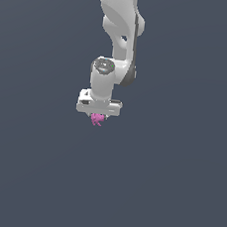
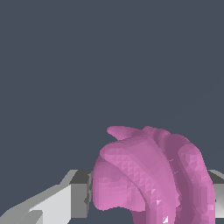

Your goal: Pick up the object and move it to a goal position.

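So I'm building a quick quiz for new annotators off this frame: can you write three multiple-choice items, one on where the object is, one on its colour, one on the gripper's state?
1. Where is the pink lumpy object?
A. Just under the gripper, between its jaws
B. Far off toward the exterior view's right
C. On top of the arm's wrist

2. What colour is the object?
A. Green
B. Magenta-pink
C. Yellow

3. What is the gripper doing?
A. Open, with nothing between its jaws
B. Out of sight in both views
C. Shut on the object

Key: 1 A, the exterior view shows the object poking out right below the white hand; 2 B, both views render it magenta-pink; 3 C, the wrist view shows the grey fingers flanking the object on both sides.
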Robot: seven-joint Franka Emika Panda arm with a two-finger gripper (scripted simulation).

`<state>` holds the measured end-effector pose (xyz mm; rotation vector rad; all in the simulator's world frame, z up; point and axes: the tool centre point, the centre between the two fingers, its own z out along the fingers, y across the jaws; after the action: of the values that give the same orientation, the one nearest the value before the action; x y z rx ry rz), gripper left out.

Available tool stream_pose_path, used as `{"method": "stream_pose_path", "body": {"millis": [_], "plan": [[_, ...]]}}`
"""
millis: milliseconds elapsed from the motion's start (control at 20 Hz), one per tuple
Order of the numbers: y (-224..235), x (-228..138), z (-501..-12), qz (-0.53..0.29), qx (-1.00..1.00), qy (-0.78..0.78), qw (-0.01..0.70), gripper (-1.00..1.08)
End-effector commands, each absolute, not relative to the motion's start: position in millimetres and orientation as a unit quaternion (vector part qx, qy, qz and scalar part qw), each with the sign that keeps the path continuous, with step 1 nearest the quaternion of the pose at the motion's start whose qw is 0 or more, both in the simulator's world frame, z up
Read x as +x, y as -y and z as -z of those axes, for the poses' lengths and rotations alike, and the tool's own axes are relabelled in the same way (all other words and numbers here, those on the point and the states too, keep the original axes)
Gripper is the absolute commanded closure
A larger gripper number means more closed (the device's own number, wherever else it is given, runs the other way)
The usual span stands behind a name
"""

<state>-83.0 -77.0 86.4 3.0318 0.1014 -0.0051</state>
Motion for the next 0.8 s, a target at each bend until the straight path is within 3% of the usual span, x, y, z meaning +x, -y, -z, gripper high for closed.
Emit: {"method": "stream_pose_path", "body": {"millis": [0,750], "plan": [[89,-74,-104,0.002,0.997,-0.032,0.074,1.08],[153,-6,-245,0.007,0.975,-0.023,0.222,1.08]]}}
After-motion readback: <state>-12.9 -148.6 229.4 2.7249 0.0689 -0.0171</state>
